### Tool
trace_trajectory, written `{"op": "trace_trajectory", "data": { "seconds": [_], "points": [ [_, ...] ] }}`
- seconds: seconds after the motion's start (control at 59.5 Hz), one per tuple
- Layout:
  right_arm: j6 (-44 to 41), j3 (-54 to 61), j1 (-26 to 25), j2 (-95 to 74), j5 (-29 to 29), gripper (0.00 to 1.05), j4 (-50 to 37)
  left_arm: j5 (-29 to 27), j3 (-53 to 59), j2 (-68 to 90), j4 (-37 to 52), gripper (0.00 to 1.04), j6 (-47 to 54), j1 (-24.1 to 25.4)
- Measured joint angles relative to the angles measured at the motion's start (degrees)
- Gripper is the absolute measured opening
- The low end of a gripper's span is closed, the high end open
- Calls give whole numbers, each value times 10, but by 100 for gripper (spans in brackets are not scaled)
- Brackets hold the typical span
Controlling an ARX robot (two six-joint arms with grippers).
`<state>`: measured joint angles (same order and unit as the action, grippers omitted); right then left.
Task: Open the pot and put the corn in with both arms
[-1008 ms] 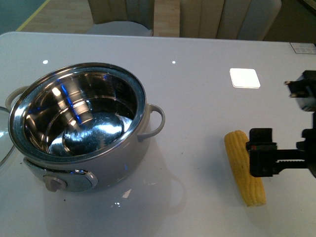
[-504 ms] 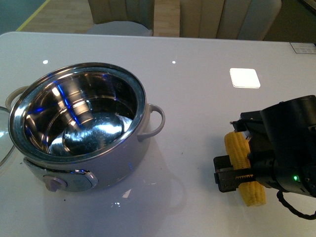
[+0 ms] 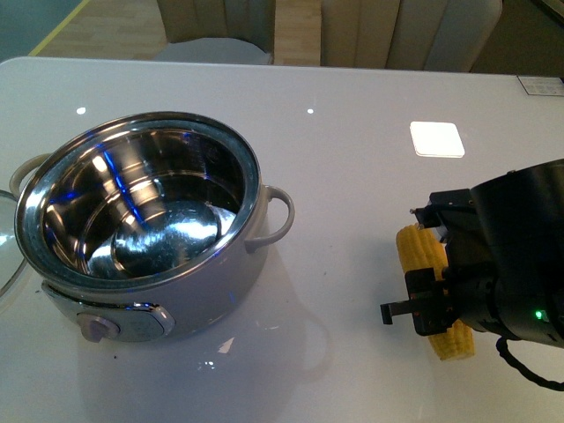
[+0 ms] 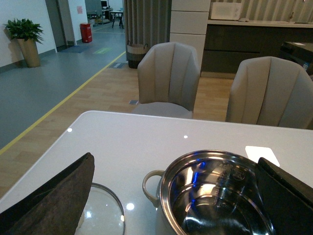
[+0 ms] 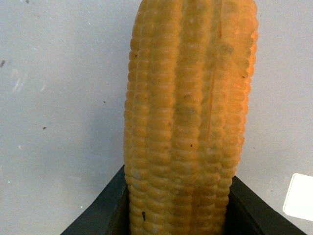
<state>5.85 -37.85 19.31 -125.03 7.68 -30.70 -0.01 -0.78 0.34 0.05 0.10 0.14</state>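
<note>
Two black fingers of the right hand (image 3: 430, 307) are at the flanks of the corn (image 3: 416, 249), so this hand is closing on the cob. The cob lies on the bench (image 3: 352, 150), well to the right of the pot (image 3: 225, 286). The left hand (image 4: 174, 164) is released, its fingers spread wide, looking across the pot's open mouth. The glass lid (image 4: 105, 213) lies just left of the pot. The step in hand is the grasp. I judge it should rise straight, keep the cob level, clear the pot's rim and right handle, then go in flat, since the cob looks only about half as long as the pot is wide.
</note>
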Motion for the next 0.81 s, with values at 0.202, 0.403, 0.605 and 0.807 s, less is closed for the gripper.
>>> {"op": "trace_trajectory", "data": {
  "seconds": [0.202,0.403,0.605,0.807],
  "points": [
    [2,32,17,77,-2,25,9,0,0,0,0,98,0,0],
    [32,30,68,209,-24,23,77,0,0,0,0,98,0,0],
    [88,-39,108,258,-55,22,149,0,0,0,0,98,0,0],
    [168,-148,146,229,-78,21,201,0,0,0,0,98,0,0]
  ]
}}
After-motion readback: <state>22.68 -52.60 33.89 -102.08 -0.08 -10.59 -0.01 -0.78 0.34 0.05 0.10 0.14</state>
